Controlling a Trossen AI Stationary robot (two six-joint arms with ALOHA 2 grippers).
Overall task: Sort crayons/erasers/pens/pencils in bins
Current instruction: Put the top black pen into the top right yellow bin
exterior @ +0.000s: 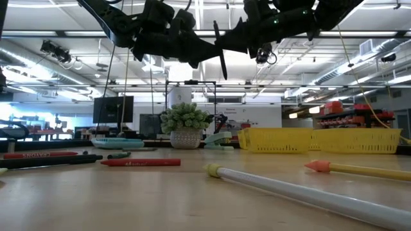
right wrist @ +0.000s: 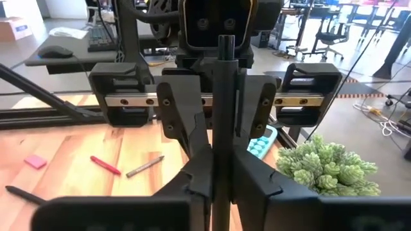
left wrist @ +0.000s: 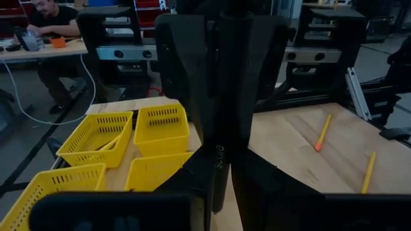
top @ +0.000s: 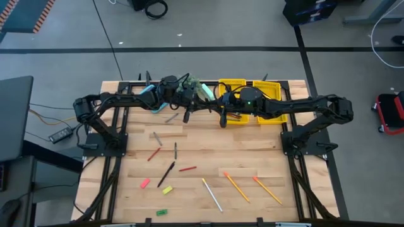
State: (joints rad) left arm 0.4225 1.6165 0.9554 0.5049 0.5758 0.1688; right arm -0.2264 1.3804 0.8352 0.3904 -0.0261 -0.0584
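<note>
Gripping a dark pen point(right wrist: 225, 122) between them, the fingers of the right gripper point(right wrist: 221, 160) are closed tight on its shaft, and the same pen is also pinched by the closed fingers of the left gripper point(left wrist: 218, 160), so both arms hold one pen point(left wrist: 221, 115) together. In the high view the left gripper point(top: 187, 108) and the right gripper point(top: 222, 113) meet above the far middle of the bench point(top: 208, 148), close to each other. In the low view the pen point(exterior: 223, 54) hangs nearly upright, high over the bench.

Just beside the right gripper stand the yellow bins point(top: 235, 85) at the far edge of the bench; the left wrist view shows four of them point(left wrist: 162, 128) in a group, and one bin holds a thin yellow stick.

On the near half of the bench the other things lie spread out. Two red crayons point(top: 154, 154) lie near a second dark pen point(top: 166, 174). A pink eraser point(top: 145, 183), a yellow eraser point(top: 167, 190) and a green eraser point(top: 162, 212) lie toward the near left side. A whitish pencil point(top: 212, 194) and two orange pencils point(top: 237, 186) lie toward the near right side, well apart from the bins.

A small green plant point(right wrist: 324, 170) in a pot stands at the far edge. A person point(left wrist: 54, 25) sits at a desk behind the bench.
</note>
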